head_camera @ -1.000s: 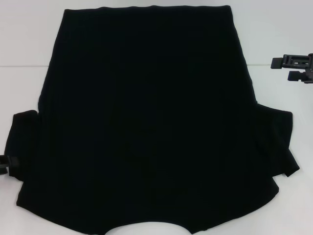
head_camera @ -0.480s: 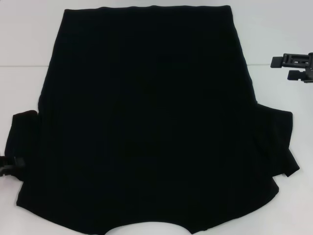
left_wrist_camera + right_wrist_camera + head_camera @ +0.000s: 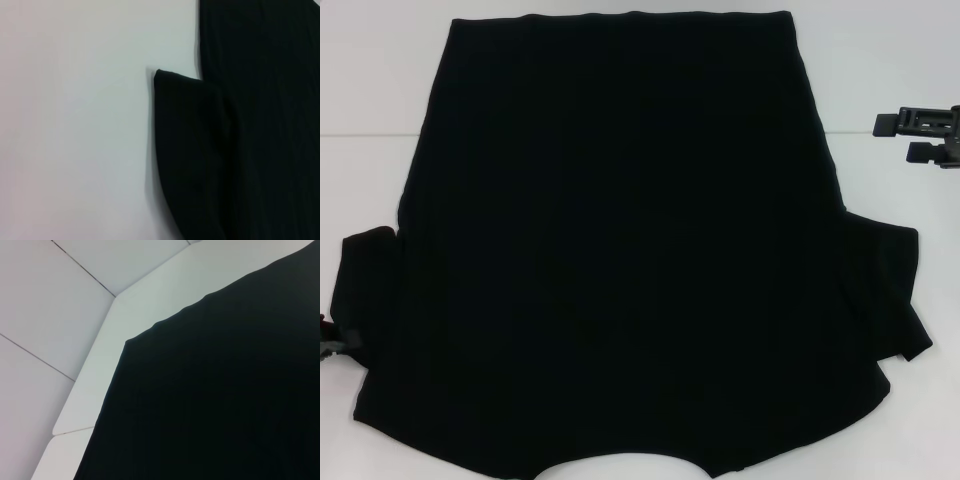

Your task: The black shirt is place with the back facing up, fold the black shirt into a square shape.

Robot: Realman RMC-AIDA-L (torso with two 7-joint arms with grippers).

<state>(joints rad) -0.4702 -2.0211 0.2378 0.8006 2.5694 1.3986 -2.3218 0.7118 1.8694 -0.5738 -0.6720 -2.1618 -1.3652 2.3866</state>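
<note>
Shirt flat | left claw at sleeve edge | right claw apart

The big soft-fabric short-sleeved shirt is plain black all over, no print showing. It's on a flat white surface. The right tool is black too.

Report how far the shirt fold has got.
Done: the black shirt lies spread flat on the white table, plain side up, both sleeves out.
In hand: the left tool is at the left sleeve's edge; no fold shows yet. The right tool hangs off the shirt's right side.
Left: every fold into a square.
</note>
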